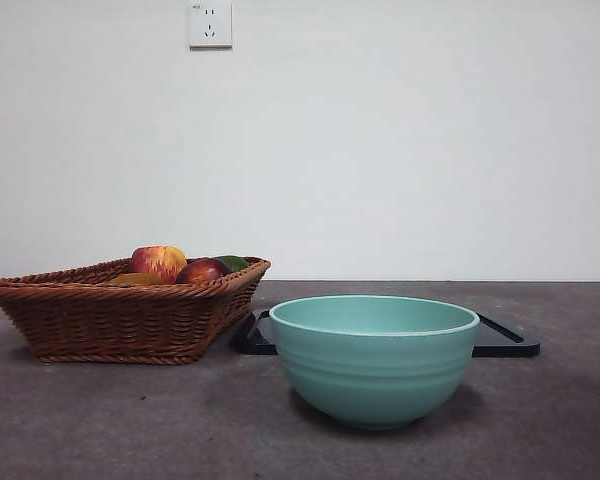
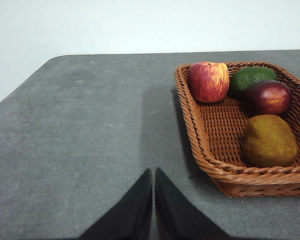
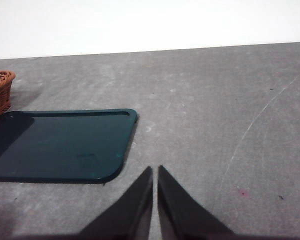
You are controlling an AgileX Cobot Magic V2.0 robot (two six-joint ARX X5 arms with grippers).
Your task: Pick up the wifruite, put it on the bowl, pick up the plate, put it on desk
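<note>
Inside the basket [image 2: 210, 130], the wifruite [image 2: 269, 140] is sitting by the dark red fruit [image 2: 268, 97]. Both the left gripper [image 2: 153, 172] and right gripper [image 3: 155, 170] are pressing their fingers together, holding nothing.

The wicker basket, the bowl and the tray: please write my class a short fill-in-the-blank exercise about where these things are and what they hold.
1. The wifruite lies in the wicker ____, beside a dark red fruit.
2. The teal bowl stands on the desk and holds ____.
3. Behind the bowl lies a flat dark ____ with rounded corners.
4. The left gripper and the right gripper both have their jaws ____.

Missing words: basket; nothing; tray; shut
</note>
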